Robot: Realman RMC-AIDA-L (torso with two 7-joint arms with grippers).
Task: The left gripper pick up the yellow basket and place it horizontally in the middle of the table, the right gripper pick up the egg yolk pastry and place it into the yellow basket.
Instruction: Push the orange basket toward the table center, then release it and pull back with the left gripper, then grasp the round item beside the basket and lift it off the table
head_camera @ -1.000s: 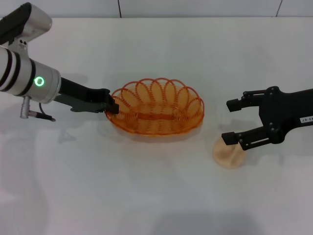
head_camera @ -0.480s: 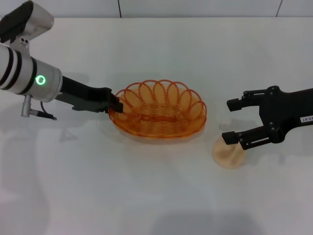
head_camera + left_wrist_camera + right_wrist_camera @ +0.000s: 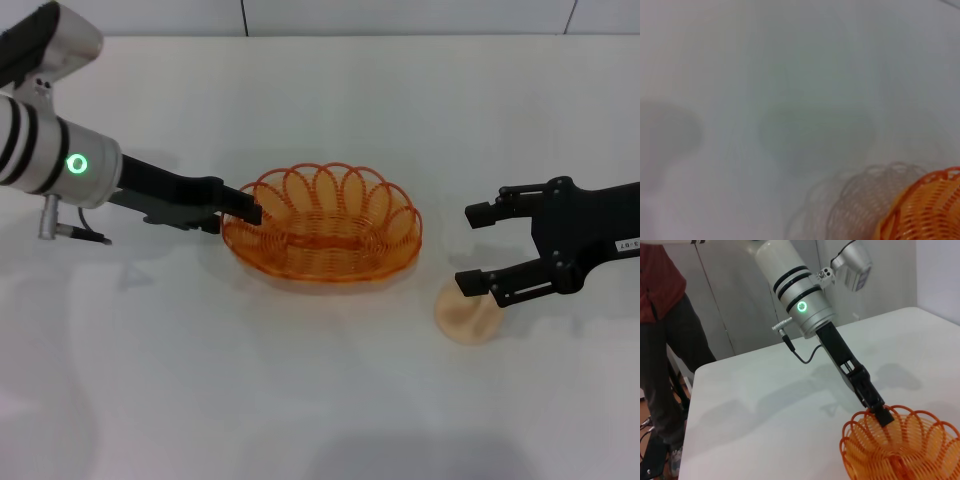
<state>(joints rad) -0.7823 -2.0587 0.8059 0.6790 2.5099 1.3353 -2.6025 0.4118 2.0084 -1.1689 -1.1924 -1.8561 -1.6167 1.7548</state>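
Head view has the yellow basket (image 3: 322,224) sitting upright on the white tabletop (image 3: 300,400), long side running across, pretty much in the middle of things. Left end effector (image 3: 243,211) is at the basket's left end, letting go of the looped rim there, with the black arm and its silver housing with the green ring light stretching away from the basket on that side. Right wrist view backs this up, you can see the left end effector (image 3: 881,411) at the basket rim (image 3: 900,445) right at the edge loops. Left wrist view only catches a corner of the basket (image 3: 925,210) plus its faint shadow on the tabletop (image 3: 740,75), no fingers in there.

Egg yolk pastry (image 3: 466,315) is lying on the tabletop off to the basket's right and a bit nearer the robot, clearly apart from the basket. Right end effector (image 3: 480,248) is over on that same side of the basket, fingers spread wide and holding nothing. Its lower finger (image 3: 492,284) overlaps the top edge of the pastry, can't tell if it's actually touching it. Upper finger is level with the basket's right end but well clear of it
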